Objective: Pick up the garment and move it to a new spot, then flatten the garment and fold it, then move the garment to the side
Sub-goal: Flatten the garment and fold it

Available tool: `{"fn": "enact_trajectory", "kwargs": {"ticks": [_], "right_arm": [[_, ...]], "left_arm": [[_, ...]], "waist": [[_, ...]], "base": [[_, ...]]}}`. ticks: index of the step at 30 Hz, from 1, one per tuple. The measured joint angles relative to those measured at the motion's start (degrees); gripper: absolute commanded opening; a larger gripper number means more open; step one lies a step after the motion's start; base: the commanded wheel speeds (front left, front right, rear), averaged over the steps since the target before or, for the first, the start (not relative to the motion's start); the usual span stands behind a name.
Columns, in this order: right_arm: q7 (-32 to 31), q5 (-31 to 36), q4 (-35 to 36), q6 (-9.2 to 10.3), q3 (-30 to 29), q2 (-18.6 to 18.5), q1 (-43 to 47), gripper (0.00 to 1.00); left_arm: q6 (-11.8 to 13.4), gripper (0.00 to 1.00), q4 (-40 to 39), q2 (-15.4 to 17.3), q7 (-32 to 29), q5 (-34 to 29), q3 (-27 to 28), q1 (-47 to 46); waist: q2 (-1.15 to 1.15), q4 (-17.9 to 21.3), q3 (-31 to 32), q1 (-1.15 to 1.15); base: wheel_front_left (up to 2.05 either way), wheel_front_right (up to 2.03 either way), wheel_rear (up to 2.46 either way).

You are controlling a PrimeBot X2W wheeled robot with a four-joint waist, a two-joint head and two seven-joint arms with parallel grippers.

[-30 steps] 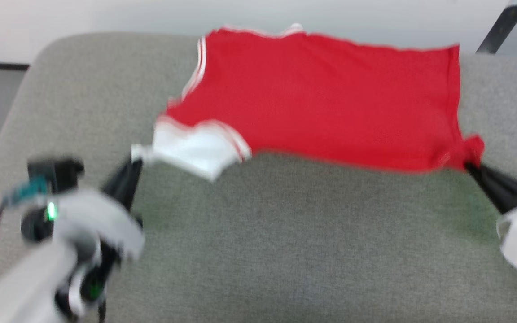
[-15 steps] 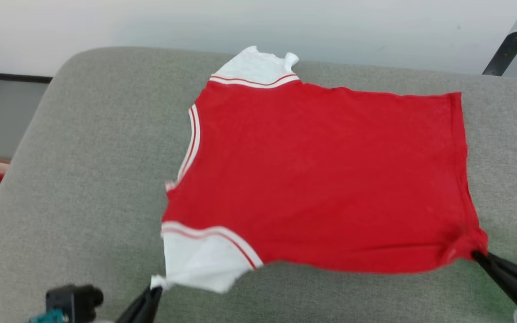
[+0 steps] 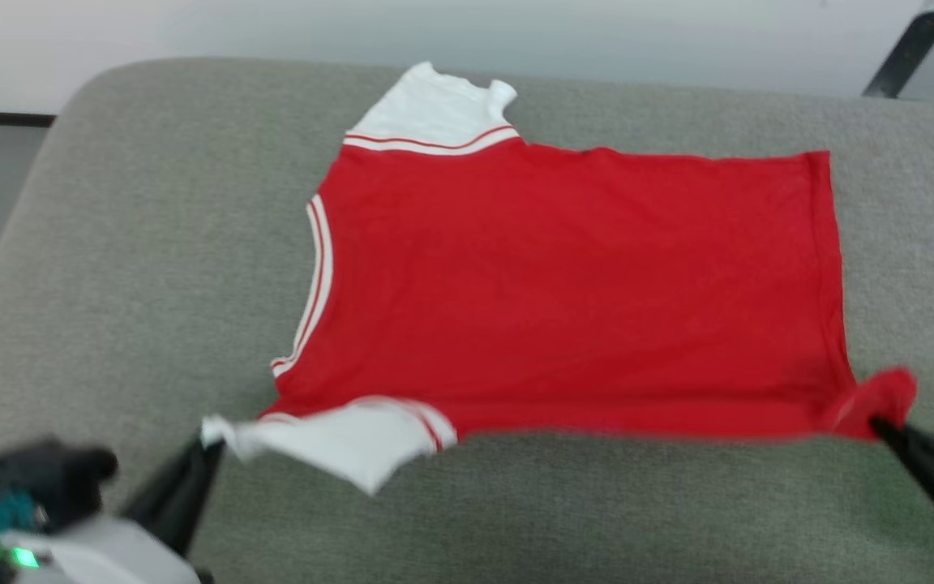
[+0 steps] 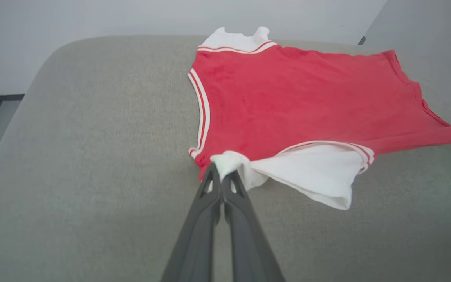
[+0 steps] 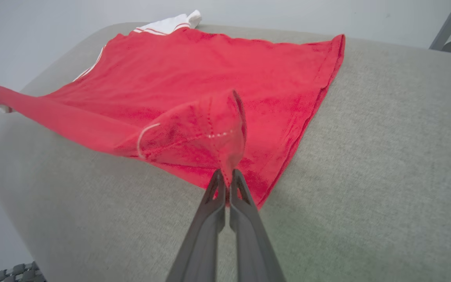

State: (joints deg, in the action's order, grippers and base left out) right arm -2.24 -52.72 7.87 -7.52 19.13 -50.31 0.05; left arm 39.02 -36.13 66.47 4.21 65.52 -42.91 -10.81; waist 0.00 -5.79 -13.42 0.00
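The left tool (image 4: pixel 221 177), at the lower middle of its wrist view, has its fingers pressed together on the bunched white sleeve tip of the garment (image 4: pixel 288 98). The right tool (image 5: pixel 228 178) pinches a red hem corner that peaks above its fingers. Between them the near edge is stretched and lifted. The rest lies spread across the centre of the grey table (image 3: pixel 151 243), with the other white sleeve at the upper middle of the head view.

The garment (image 3: pixel 564 284) is soft matt red knit cloth, lying on a coarse grey woven fabric cushion (image 3: pixel 151 243).
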Motion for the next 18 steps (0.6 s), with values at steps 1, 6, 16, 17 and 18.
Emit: {"fn": "enact_trajectory", "kwargs": {"ticks": [1,6,16,17,18], "right_arm": [[-1.2,0.5,0.1,0.0,-1.0,0.7,-0.9,0.0],[-7.2,3.9,0.0,0.0,-4.0,5.5,-6.9,0.0],[-16.9,10.1,-5.0,0.0,-3.7,12.1,-20.0,0.0],[-17.4,10.4,-5.8,0.0,-3.6,12.7,-21.0,0.0],[-18.0,10.9,-6.6,0.0,-3.5,13.0,-21.8,0.0]], "left_arm": [[-0.6,0.0,-0.1,0.9,-1.4,-0.5,0.4,-1.8],[-5.5,0.0,2.6,2.0,-8.6,-2.6,1.4,-11.9],[-18.5,0.0,19.3,-8.2,-20.4,-6.2,-1.6,-31.0],[-19.4,0.0,21.2,-9.4,-21.3,-6.3,-2.1,-32.3],[-20.3,0.0,23.0,-10.3,-22.1,-6.5,-2.7,-33.3]], "waist": [[0.0,0.3,-0.3,0.0],[0.0,1.9,-2.2,0.0],[0.0,4.2,-7.3,0.0],[0.0,4.3,-7.8,0.0],[0.0,4.5,-8.3,0.0]], "base": [[0.0,0.0,0.0],[0.0,0.0,0.0],[0.0,0.0,0.0],[0.0,0.0,0.0],[0.0,0.0,0.0]]}}
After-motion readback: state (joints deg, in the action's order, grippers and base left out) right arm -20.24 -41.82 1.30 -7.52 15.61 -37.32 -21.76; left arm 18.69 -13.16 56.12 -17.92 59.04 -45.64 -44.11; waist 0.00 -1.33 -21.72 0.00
